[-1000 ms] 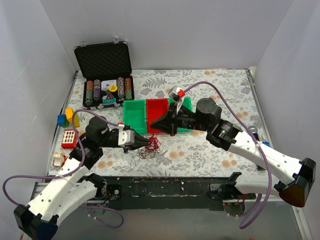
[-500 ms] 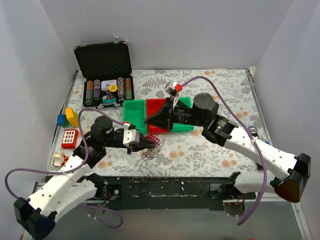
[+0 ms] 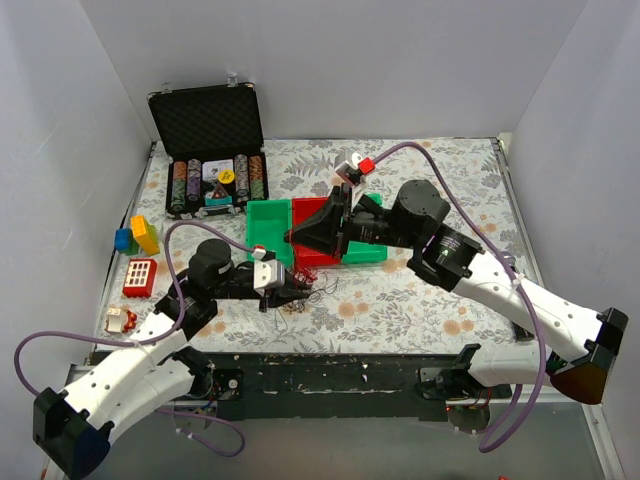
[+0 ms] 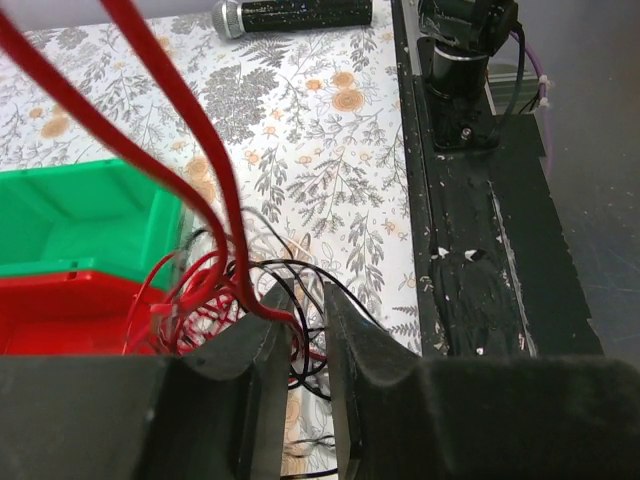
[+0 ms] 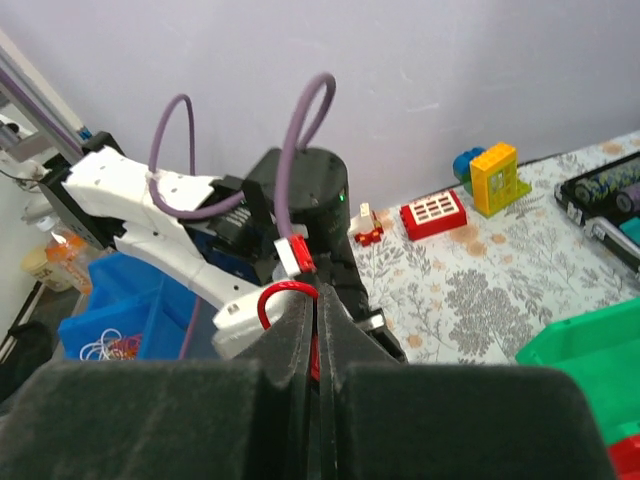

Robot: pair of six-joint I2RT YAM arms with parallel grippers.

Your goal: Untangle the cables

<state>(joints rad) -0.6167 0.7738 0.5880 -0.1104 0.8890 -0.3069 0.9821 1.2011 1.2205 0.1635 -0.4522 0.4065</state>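
The cables (image 3: 310, 283) are a small tangle of thin red and black wires held up over the floral table, just in front of the bins. My left gripper (image 3: 300, 290) is at the tangle. In the left wrist view its fingers (image 4: 262, 335) stand a narrow gap apart, with red and black wires (image 4: 285, 315) pinched between them. Red strands (image 4: 190, 120) rise from there to the upper left. My right gripper (image 3: 293, 238) hovers above the tangle and is shut on a loop of red cable (image 5: 280, 292), jaws pressed together.
A green bin (image 3: 268, 235), a red bin (image 3: 315, 215) and another green bin (image 3: 372, 250) stand behind the tangle. An open chip case (image 3: 210, 150) is at the back left. Toy blocks (image 3: 140, 235) and a red block (image 3: 139, 277) are on the left. A black glittery cylinder (image 4: 295, 14) lies on the table. The black front edge (image 4: 480, 270) is close.
My right gripper has moved a little left and up with the red cable. My left gripper has crept right, staying at the tangle.
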